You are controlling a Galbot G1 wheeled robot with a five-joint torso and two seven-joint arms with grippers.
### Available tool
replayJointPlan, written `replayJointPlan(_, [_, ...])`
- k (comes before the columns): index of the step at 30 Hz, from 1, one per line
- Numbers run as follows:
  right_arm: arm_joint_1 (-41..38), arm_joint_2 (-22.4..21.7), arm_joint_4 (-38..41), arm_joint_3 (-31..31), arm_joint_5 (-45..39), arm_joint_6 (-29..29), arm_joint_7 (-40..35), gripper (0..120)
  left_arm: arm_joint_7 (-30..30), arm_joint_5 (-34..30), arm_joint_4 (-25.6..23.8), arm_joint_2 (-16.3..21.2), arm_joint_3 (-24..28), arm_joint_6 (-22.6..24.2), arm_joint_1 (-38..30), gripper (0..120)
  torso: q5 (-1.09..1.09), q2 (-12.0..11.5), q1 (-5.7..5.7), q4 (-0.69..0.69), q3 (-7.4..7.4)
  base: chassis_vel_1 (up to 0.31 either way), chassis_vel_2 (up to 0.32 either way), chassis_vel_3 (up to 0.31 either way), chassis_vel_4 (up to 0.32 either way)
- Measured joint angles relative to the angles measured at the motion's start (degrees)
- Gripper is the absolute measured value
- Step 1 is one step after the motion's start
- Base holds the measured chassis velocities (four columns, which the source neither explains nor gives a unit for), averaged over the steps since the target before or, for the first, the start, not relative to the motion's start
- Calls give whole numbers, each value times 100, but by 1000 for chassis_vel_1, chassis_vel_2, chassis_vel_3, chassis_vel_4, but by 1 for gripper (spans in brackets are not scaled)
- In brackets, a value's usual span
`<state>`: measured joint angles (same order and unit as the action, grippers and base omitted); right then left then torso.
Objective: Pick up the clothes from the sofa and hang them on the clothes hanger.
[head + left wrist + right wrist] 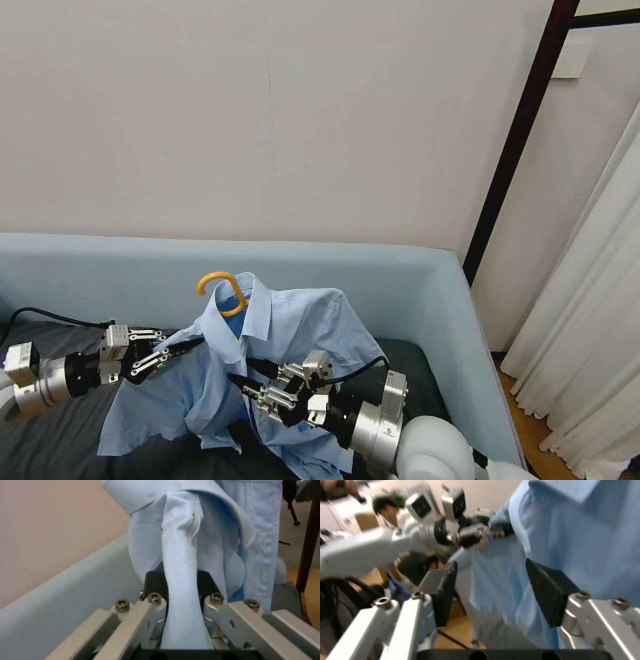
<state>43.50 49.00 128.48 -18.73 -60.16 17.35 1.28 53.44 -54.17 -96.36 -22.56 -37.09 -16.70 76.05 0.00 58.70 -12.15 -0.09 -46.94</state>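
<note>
Currently, blue shirt [290, 330] is draping orange hanger [222, 283]; left pincer [162, 352] is clamping its fabric; right pincer [265, 393] is gaping open beside its front.

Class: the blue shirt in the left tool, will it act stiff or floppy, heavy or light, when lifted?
Probably floppy: the shirt hangs in soft folds, one bunched in the left tool. Likely light, since that single pinch seems to hold it up. It may slip on the hanger, whose hook pokes out at the collar.

The right pincer [490, 566] gapes before the blue shirt [580, 528].
</note>
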Motion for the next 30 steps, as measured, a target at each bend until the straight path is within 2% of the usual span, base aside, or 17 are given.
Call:
replayJointPlan(1, [-21, -82, 159, 102, 55, 294, -197, 65, 11, -14, 36, 13, 0, -7, -28, 6, 0, 0, 0, 0, 0, 0, 0, 0, 0])
replayJointPlan(3, [-35, -108, 205, 147, 97, 385, -257, 66, 21, -16, 49, 18, 0, -9, -38, 6, 0, 0, 0, 0, 0, 0, 0, 0, 0])
replayJointPlan(6, [-263, -275, 249, 744, 767, 748, -325, 83, 178, -45, 186, 43, 17, -30, -127, 6, 0, 0, 0, 0, 0, 0, 0, 0, 0])
replayJointPlan(8, [-350, -328, 149, 946, 965, 745, -197, 87, 305, -55, 238, 52, 24, -31, -151, 6, 0, 0, 0, 0, 0, 0, 0, 0, 0])
replayJointPlan(11, [-645, -601, -307, 1368, 1795, 405, 382, 98, 749, -63, 371, 115, 33, -27, -215, 6, 0, 0, 0, 1, 0, 0, 0, 0, 0])
replayJointPlan(16, [-740, -818, -600, 1371, 2511, -63, 826, 100, 1192, -82, 436, 171, 37, 103, -280, 6, 1, 0, 0, 0, 0, 0, 0, 0, 0])
replayJointPlan(19, [-738, -866, -691, 1273, 2583, -127, 1129, 100, 1406, -57, 461, 181, 56, 170, -303, 6, 1, 0, 0, 0, 0, 0, 0, 0, 0])
replayJointPlan(24, [-938, -924, -898, 932, 2042, 102, 2077, 100, 1705, 91, 497, 220, 235, 207, -426, 6, 1, 0, 0, 0, 0, 0, 0, 0, 0])
replayJointPlan(27, [-1094, -903, -968, 771, 1900, 226, 2156, 100, 1742, 109, 516, 225, 383, 208, -552, 6, 0, 0, 0, 1, -1, 0, 0, 0, 0])
replayJointPlan(30, [-1510, -772, -1199, 443, 1661, 448, 2196, 100, 1826, 175, 597, 222, 831, 206, -1000, 6, 0, 0, 0, 1, -1, 0, 0, 0, 0])
